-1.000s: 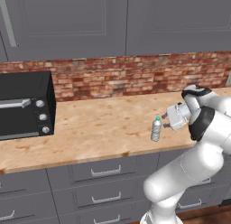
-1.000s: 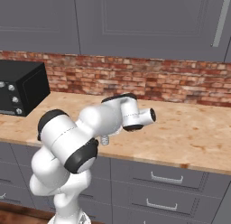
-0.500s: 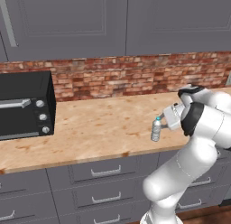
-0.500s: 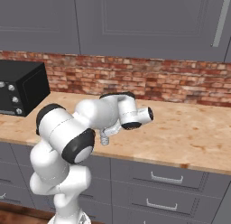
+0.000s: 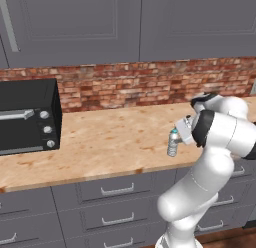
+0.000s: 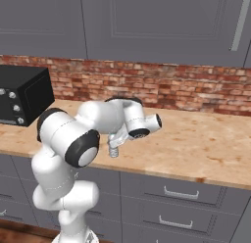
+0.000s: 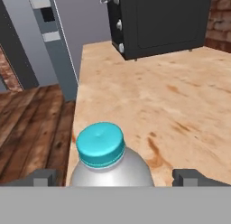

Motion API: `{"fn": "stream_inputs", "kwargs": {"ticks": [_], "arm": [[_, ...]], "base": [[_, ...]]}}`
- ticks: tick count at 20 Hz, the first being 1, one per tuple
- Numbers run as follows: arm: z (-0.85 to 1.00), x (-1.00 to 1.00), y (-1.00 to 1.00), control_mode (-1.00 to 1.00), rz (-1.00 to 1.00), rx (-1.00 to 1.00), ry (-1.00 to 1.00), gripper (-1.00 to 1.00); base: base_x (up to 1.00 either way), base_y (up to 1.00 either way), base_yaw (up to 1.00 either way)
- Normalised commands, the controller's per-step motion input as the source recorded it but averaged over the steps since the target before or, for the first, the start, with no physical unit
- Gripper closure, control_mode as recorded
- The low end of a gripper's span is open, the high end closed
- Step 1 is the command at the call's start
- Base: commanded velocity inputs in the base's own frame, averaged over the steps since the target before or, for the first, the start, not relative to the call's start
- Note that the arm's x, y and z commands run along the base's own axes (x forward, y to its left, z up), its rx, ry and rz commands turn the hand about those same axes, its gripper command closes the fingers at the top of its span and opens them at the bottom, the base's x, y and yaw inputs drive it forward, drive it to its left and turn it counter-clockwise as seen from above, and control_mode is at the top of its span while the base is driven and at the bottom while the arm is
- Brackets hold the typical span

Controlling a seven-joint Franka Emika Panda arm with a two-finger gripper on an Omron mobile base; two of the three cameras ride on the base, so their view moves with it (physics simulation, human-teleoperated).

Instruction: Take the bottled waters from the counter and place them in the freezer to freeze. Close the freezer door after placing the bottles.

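Straddling bottle [image 7: 110, 162] with my gripper [image 7: 115, 177] wide open, nothing grasped; near surface [image 7: 171, 105] edge, nudge could topple it.

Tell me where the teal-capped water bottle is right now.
The teal-capped bottle stands upright near the counter's front edge, right of the black toaster oven, directly in front of the open end effector.
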Motion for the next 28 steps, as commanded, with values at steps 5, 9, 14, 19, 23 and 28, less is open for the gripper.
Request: {"fn": "stream_inputs", "kwargs": {"ticks": [5, 9, 14, 19, 23, 28], "arm": [[-0.19, 0.0, 0.13, -1.0, 0.06, 0.0, 0.06, -1.0], [-0.19, 0.0, 0.08, -1.0, 0.05, 0.0, 0.02, -1.0], [-0.13, 0.0, 0.0, -1.0, 0.04, 0.0, 0.0, -1.0], [-0.05, -0.02, 0.0, -1.0, 0.01, 0.01, 0.0, 1.0], [0.0, 0.0, 0.0, -1.0, 0.0, 0.0, 0.0, 1.0], [0.0, 0.0, 0.0, -1.0, 0.0, 0.0, 0.0, 1.0]], "base": [[0.0, 0.0, 0.0], [0.0, 0.0, 0.0], [0.0, 0.0, 0.0], [0.0, 0.0, 0.0], [0.0, 0.0, 0.0], [0.0, 0.0, 0.0]]}}
